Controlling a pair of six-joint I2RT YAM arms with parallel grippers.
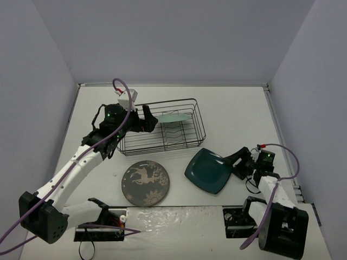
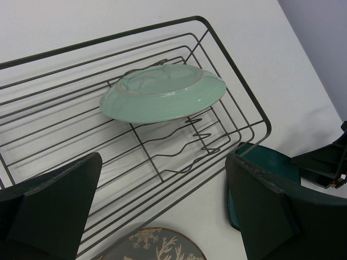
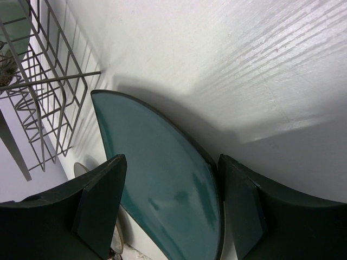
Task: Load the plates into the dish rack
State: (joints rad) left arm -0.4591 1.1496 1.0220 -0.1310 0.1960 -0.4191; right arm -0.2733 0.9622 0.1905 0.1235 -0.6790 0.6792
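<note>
The pale mint-green plate (image 1: 176, 116) lies tilted on the wavy slots inside the black wire dish rack (image 1: 198, 127); the left wrist view shows both the plate (image 2: 162, 95) and the rack (image 2: 246, 108). My left gripper (image 1: 147, 116) (image 2: 162, 162) is open and empty over the rack's left part. The dark teal square plate (image 1: 207, 170) (image 3: 162, 179) lies on the table right of the rack. My right gripper (image 1: 237, 162) (image 3: 171, 160) is open, with its jaws straddling the teal plate's right rim. The grey deer plate (image 1: 145, 183) (image 2: 157, 246) lies flat in front of the rack.
White table (image 1: 233, 108) enclosed by grey walls at the left, back and right. Both arm bases and their cables sit at the near edge. The teal plate lies close to the rack's front right corner.
</note>
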